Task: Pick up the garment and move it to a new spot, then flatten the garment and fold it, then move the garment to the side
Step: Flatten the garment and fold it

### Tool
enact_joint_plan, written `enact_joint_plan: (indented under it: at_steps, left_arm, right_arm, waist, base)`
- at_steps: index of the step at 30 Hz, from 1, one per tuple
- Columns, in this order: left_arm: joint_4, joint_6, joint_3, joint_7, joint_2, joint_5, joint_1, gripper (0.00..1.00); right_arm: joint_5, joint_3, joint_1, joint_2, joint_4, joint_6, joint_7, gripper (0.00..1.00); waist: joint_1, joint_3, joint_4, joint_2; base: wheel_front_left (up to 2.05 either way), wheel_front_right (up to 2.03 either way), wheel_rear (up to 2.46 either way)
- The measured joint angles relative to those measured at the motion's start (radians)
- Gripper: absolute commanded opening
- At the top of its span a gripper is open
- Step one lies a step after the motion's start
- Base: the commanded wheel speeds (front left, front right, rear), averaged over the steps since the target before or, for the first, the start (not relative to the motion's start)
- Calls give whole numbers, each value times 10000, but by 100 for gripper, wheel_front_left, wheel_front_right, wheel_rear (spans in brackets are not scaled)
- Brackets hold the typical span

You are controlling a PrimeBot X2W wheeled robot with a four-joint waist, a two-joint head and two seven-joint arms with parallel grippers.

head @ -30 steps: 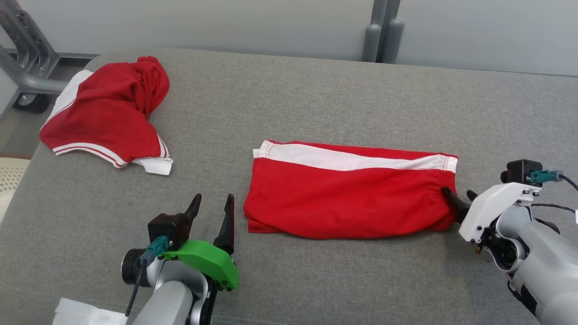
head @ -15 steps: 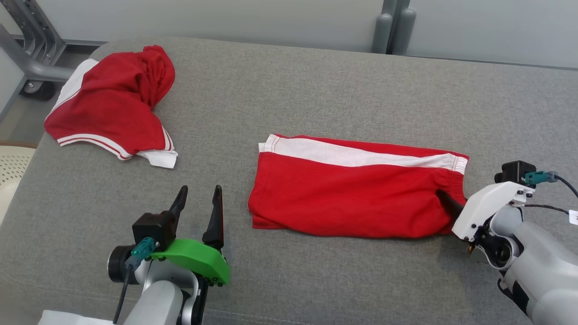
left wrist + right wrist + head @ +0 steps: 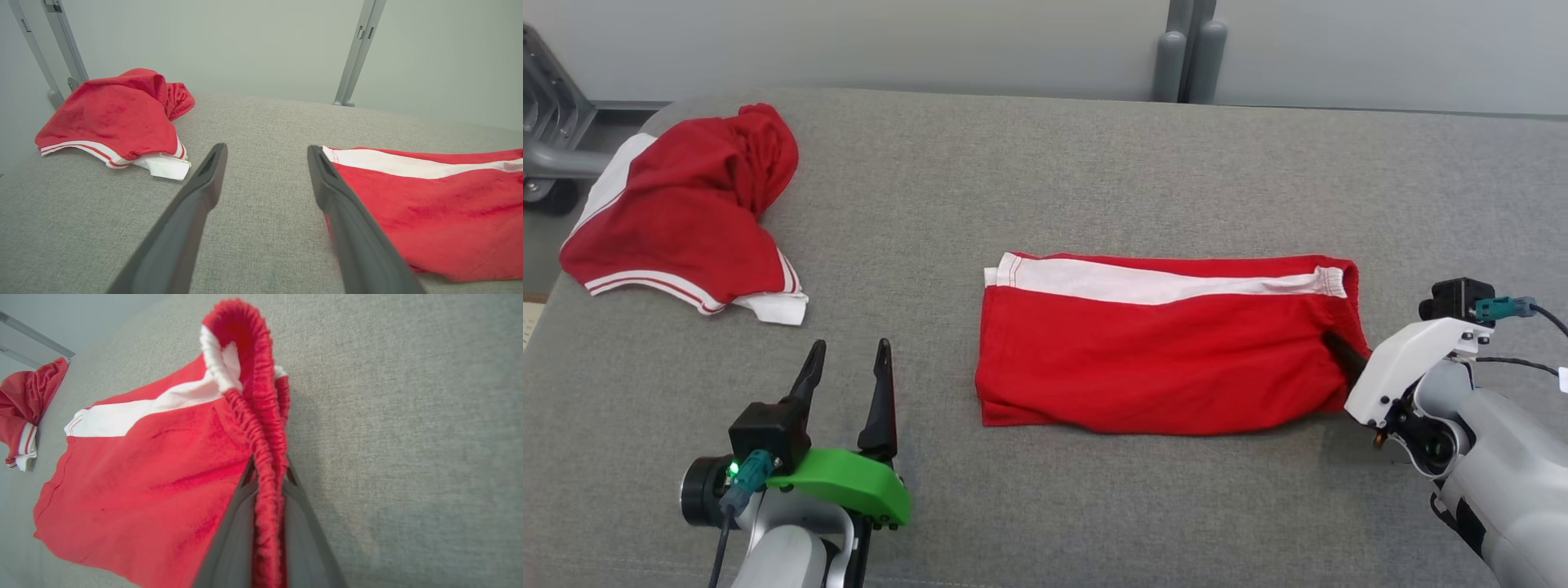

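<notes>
You've got the folded garment (image 3: 1160, 359) at ctr of the padded surface (image 3: 1045, 180), crumpled garment (image 3: 678, 220) well apart at far-left rear, left gripper (image 3: 849, 349) in front & left of the folded one, right gripper (image 3: 1333, 341) at its right edge.

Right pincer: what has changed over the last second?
The right pincer has shut on the folded shorts at the waistband, bunching it up. The left pincer stays open, clear of the cloth. The crumpled garment has not moved; only the camera shifted.
</notes>
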Motion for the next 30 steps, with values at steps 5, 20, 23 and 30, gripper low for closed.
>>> enact_joint_plan:
  at_steps: [5, 20, 23, 30]
  left_arm:
    - [-226, 0, 215, 2, 2, 107, 342, 100]
    - [-802, 0, 209, 67, -35, 303, 748, 100]
    - [-838, 0, 167, 136, -42, 303, 813, 100]
    - [-936, 0, -8, 236, -65, 303, 847, 100]
  right_arm:
    - [-2, 6, -81, -222, -2, 82, 0, 0]
    - [94, -42, -400, -1133, 2, 96, 660, 0]
    - [391, -44, -409, -878, -276, 119, 894, 0]
    - [694, 205, -452, -424, -1183, 184, 1492, 0]
  waist:
    - [0, -101, -368, 0]
    - [0, -385, -1432, 0]
    - [0, -458, -1486, 0]
    - [0, -594, -1408, 1]
  base:
    - [0, 0, 0]
    - [0, 0, 0]
    - [0, 0, 0]
    - [0, 0, 0]
